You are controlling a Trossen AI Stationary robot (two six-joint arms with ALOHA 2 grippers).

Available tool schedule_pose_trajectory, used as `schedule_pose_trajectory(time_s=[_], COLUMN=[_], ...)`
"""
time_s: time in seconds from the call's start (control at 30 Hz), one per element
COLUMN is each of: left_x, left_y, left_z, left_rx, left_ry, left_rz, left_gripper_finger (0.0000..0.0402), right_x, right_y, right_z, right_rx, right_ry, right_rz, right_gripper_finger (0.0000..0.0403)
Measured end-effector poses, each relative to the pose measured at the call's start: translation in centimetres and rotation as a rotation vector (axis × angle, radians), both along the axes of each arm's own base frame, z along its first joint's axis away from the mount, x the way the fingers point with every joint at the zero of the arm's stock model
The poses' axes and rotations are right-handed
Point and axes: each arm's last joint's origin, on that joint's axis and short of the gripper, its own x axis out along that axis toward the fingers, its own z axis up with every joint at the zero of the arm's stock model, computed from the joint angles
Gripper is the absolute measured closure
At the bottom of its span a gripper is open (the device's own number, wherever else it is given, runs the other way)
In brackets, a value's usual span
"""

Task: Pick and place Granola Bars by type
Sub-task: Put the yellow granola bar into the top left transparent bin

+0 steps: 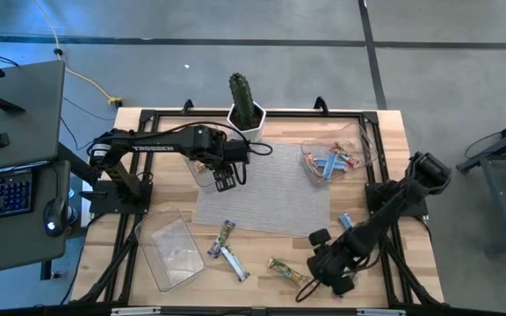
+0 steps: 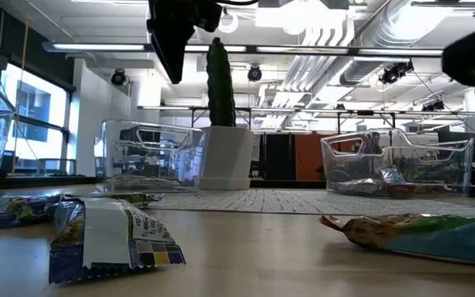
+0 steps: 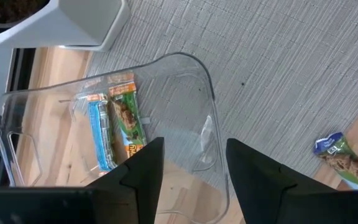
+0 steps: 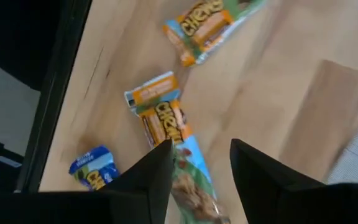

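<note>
The granola bars are spread out. Two lie in a clear tub (image 3: 185, 81), one blue (image 3: 101, 134) and one green-tan (image 3: 126, 118). My left gripper (image 3: 191, 168) hangs open above this tub (image 1: 205, 168), near the cactus pot. Several bars fill the far right tub (image 1: 332, 160). Loose bars lie on the wood near the near edge (image 1: 224, 235) (image 1: 234, 262) (image 1: 345, 221). My right gripper (image 4: 197, 165) is open low over a tan-green bar (image 4: 166, 124) (image 1: 286, 270), one finger standing on each side of it.
An empty clear tub (image 1: 169, 246) sits at the near left. A grey woven mat (image 1: 266, 189) covers the middle. The cactus in its white pot (image 1: 244, 110) stands at the far edge. Two more bars (image 4: 210, 25) (image 4: 95, 168) lie close to my right gripper.
</note>
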Motion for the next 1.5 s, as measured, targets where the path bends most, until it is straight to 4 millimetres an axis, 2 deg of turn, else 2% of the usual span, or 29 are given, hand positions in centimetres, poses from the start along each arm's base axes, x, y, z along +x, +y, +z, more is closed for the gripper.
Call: schedule_pose_trajectory(time_s=[0.3,0.63,0.87,1.03,1.13,1.27,1.4,1.5], left_x=[0.1,0.1,0.1,0.2,0.0,-0.8,-2.5,-4.5], left_y=[0.0,0.0,0.0,0.0,0.0,-0.1,-0.2,-0.2], left_z=[0.0,0.0,0.0,0.0,0.0,0.6,2.1,3.8], left_rx=[0.000,-0.001,-0.004,-0.004,-0.017,-0.023,-0.003,0.035], left_ry=[-0.014,-0.016,-0.015,-0.016,-0.001,0.010,0.001,-0.028], left_rz=[0.000,-0.001,-0.001,-0.001,-0.020,-0.035,-0.033,-0.026], left_gripper_finger=[0.0234,0.0234,0.0234,0.0234,0.0234,0.0234,0.0234,0.0234], right_x=[-0.8,-1.1,-1.5,-1.6,-1.2,-0.5,0.1,1.0], right_y=[2.2,2.6,3.9,3.9,3.5,3.1,2.5,1.9], right_z=[-3.2,-3.5,-5.2,-5.7,-5.7,-5.7,-5.6,-4.8], right_rx=[-0.062,-0.104,-0.138,-0.201,-0.190,-0.144,-0.118,-0.103], right_ry=[0.052,0.016,0.015,-0.026,-0.011,0.025,0.047,0.060], right_rz=[0.078,0.047,0.144,0.082,0.053,0.043,0.060,0.045], right_gripper_finger=[0.0234,0.0203,0.0202,0.0204,0.0217,0.0262,0.0308,0.0324])
